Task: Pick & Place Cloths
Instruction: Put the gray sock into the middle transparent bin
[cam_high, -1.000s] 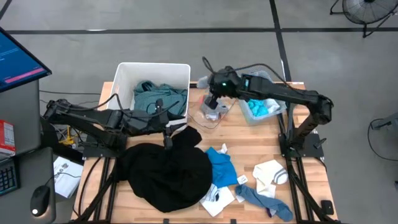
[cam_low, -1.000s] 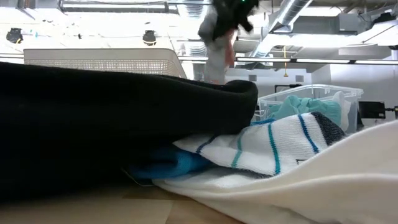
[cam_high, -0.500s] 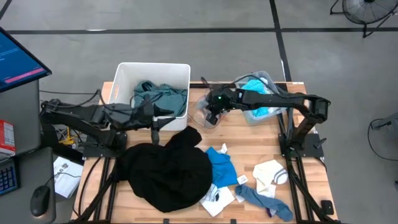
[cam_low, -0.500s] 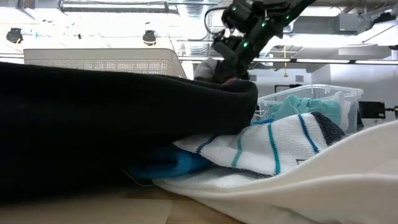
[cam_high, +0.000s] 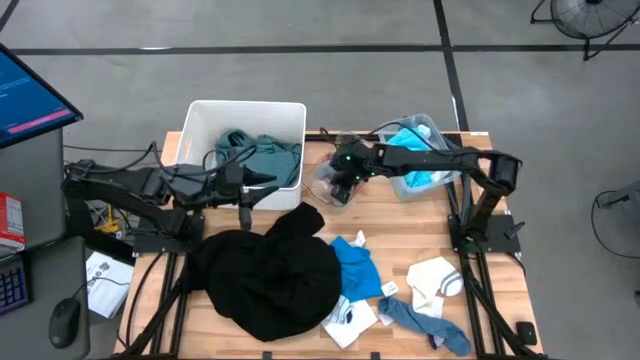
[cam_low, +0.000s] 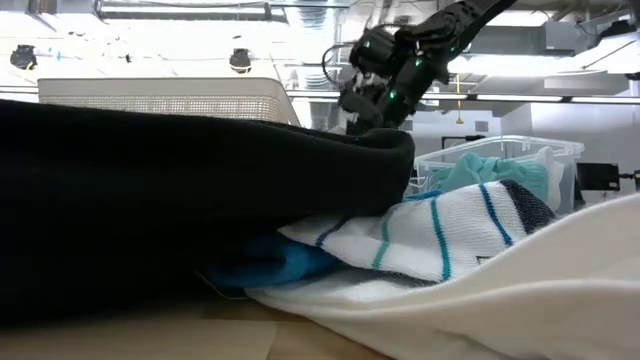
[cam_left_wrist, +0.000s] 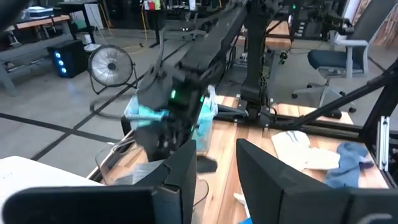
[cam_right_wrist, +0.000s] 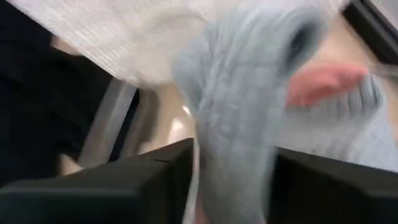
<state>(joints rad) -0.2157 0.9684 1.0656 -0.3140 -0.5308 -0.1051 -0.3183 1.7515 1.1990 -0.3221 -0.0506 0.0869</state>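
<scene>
Grey sock (cam_right_wrist: 239, 124) between right gripper's opening fingers; one black garment (cam_high: 268, 275).

High view: overhead, looking straight down; covers the whole table (cam_high: 400, 215), both arms and the floor around.

Low view: at tabletop height, looking level across; the black garment (cam_low: 180, 190) sits very close and fills the left of frame, ceiling behind.

Left wrist view: faces across the table toward the right arm (cam_left_wrist: 186, 74), room beyond.

Right wrist view: pressed very near a grey sock (cam_right_wrist: 242, 106), little else readable.

Shared: high, low and left wrist views all show the right arm and the clear bin (cam_high: 420, 165).
</scene>
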